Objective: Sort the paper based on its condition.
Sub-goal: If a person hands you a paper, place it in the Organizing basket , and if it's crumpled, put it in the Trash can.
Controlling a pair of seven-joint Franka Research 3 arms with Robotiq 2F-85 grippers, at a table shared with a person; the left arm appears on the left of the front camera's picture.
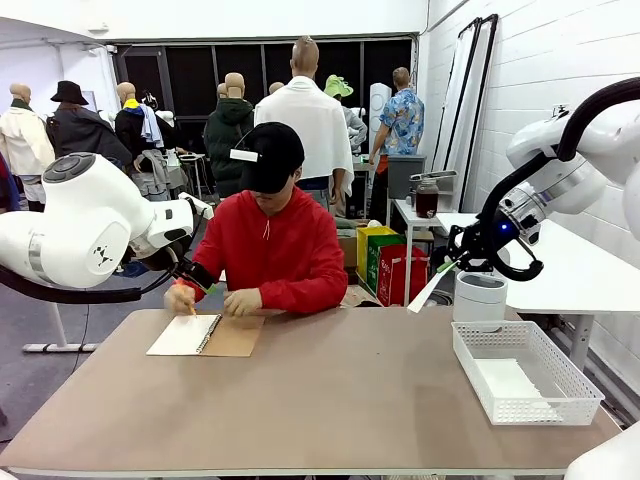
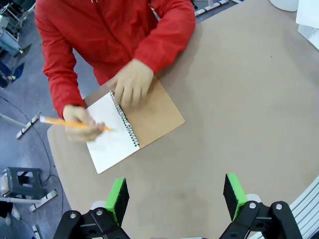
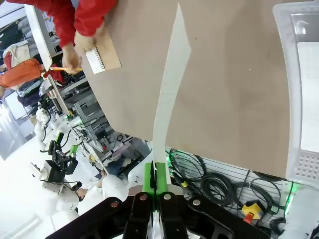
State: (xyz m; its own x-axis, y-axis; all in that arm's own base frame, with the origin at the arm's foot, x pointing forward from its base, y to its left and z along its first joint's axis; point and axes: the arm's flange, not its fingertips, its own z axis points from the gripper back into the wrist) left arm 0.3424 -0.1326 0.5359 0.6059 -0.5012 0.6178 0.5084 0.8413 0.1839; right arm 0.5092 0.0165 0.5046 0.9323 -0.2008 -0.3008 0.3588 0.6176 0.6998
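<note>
My right gripper (image 1: 462, 258) is raised over the table's right side, shut on a thin white sheet of paper (image 1: 425, 291) that hangs edge-on toward the table. From the right wrist, the held paper (image 3: 172, 84) rises from the shut green pads of that gripper (image 3: 154, 180). Another sheet of paper (image 1: 505, 379) lies flat in the white mesh basket (image 1: 580, 385). My left gripper (image 2: 176, 196) is open with nothing in it, high above the table and looking down on the notebook (image 2: 130, 126).
A person in a red top sits at the far side, writing with a pencil (image 2: 70, 122) in the spiral notebook (image 1: 205, 335). A white cylindrical bin (image 1: 480, 298) stands behind the basket (image 3: 299, 59). The table's middle (image 1: 330, 390) is bare.
</note>
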